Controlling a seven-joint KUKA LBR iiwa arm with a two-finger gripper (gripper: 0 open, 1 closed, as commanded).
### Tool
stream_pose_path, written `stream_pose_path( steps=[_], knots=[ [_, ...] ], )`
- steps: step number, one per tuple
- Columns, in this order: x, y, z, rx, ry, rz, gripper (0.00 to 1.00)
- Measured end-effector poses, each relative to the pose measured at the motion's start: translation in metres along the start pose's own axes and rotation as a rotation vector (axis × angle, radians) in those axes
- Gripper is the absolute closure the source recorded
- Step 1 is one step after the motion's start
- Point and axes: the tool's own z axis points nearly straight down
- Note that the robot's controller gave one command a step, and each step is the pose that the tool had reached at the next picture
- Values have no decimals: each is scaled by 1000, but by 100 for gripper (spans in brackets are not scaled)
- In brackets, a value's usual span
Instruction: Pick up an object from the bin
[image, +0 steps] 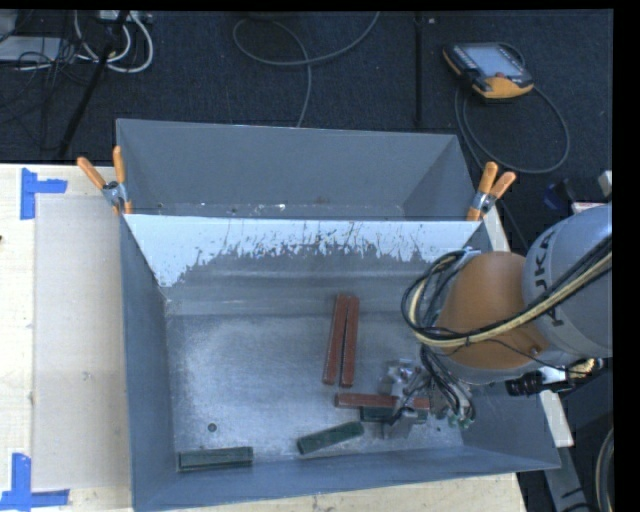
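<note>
The short brown bar (360, 401) lies flat on the floor of the bin (250, 370), toward the front right. To grasp it well, I think the gripper (408, 396) should sit centred across the bar's narrow width. It is low over the bar's right part; whether it is apart or together I cannot tell.

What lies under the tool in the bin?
A red-brown bar lies flat on the bin floor under the tool. The tool covers its right end.
</note>
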Motion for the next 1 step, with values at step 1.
stream_pose_path(
  steps=[1],
  knots=[
    [-38,-15,-156,0,-5,-19,100]
  ],
)
